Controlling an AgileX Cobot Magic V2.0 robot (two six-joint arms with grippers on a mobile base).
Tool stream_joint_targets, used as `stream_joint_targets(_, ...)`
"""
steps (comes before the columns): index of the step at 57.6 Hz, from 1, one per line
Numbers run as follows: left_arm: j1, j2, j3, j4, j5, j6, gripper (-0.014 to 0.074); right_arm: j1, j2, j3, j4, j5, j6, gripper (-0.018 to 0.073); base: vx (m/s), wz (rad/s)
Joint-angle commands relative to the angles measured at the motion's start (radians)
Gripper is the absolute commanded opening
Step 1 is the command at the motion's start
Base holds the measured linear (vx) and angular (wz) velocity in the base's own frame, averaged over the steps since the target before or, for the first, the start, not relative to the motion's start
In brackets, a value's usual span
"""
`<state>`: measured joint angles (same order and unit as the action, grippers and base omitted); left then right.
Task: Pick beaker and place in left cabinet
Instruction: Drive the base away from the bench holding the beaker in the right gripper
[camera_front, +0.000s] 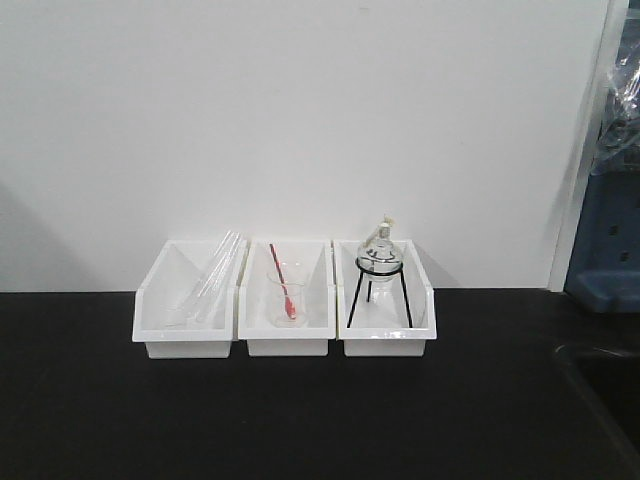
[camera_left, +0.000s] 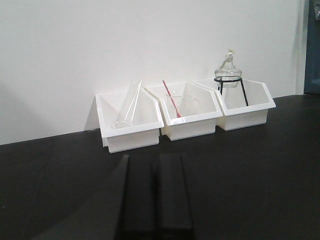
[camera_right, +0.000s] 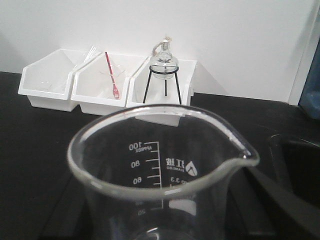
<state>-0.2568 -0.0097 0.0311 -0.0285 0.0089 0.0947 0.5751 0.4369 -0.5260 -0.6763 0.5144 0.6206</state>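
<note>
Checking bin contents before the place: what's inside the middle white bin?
A small clear beaker with a red rod slanting in it. The middle bin's front lip covers the floor just behind it. Not the graduated beaker filling the right wrist view.

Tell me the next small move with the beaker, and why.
Probably swing the beaker leftward, searching for the cabinet: it fills the right wrist view, apparently already held clear of the black counter, and no cabinet shows in any view, only three white bins.
</note>
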Motion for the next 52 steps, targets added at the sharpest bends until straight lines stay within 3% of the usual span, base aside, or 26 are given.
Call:
stream_joint_targets(1, -0.004, -0.019, 0.016, -0.008, -0.084, -0.003, 0.0001, -0.004, 0.003, -0.030, -0.040, -0.059, 0.002, -0.0004, -0.04, 0.14)
stream_joint_targets(52, -0.004, -0.019, 0.016, -0.008, -0.084, -0.003, 0.0001, -0.004, 0.003, -0.030, -0.040, -0.058, 0.002, -0.0004, -0.08, 0.33)
